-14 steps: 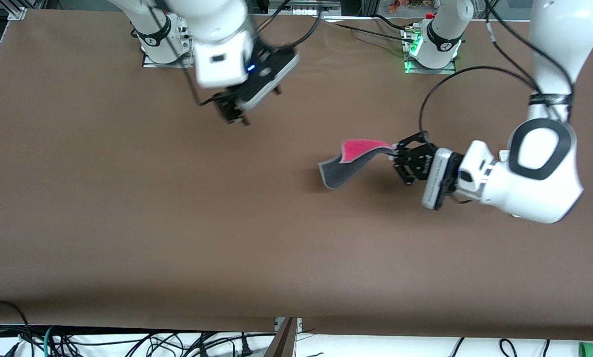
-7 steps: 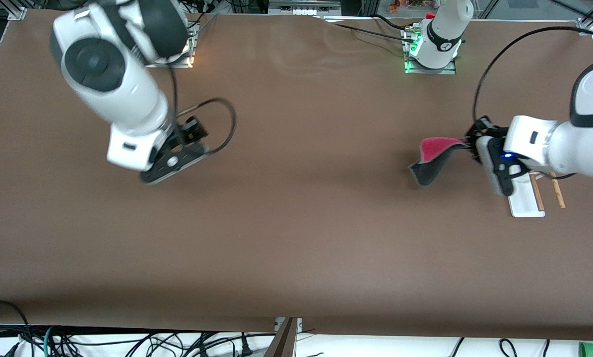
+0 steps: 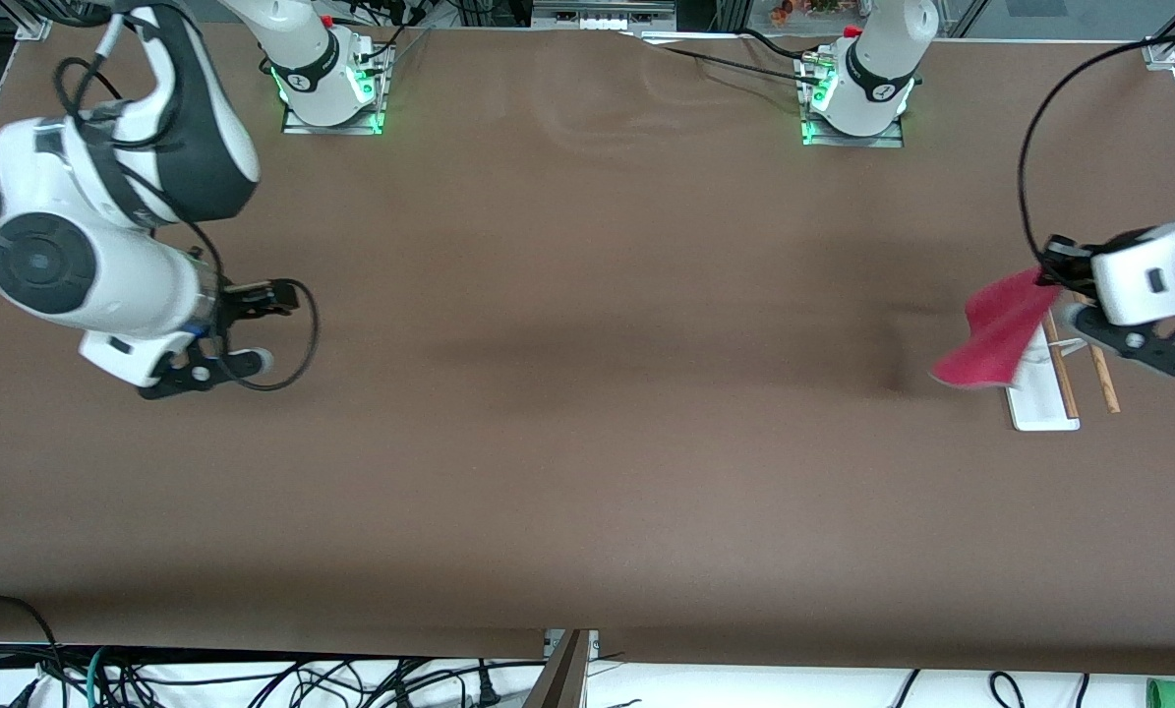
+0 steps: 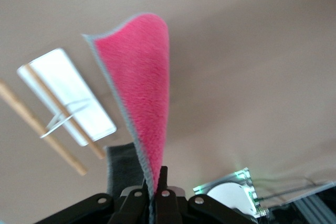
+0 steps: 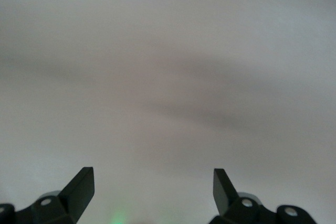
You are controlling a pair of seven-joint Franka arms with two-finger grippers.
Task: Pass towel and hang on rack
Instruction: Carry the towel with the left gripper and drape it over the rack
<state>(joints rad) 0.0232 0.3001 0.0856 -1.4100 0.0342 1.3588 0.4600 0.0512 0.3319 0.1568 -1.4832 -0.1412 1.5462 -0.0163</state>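
Note:
The towel (image 3: 995, 329) hangs pink face out from my left gripper (image 3: 1051, 271), which is shut on one of its edges, up in the air over the rack. In the left wrist view the towel (image 4: 140, 77) rises from the pinched jaws of the left gripper (image 4: 156, 176), with a strip of its dark grey face beside them. The rack (image 3: 1042, 401) stands at the left arm's end of the table: a white base (image 4: 71, 95) with two thin wooden rods (image 3: 1101, 379). My right gripper (image 5: 153, 178) is open and holds nothing, high over bare table at the right arm's end (image 3: 215, 366).
The brown table (image 3: 587, 393) carries nothing else between the two arms. Both arm bases (image 3: 852, 93) stand at its farthest edge from the front camera. Cables loop off each wrist, and more cables lie below the table's near edge.
My left arm has carried the towel from the table's middle to the rack, and the towel has turned pink face out. My right arm has swung away to its own end, still open.

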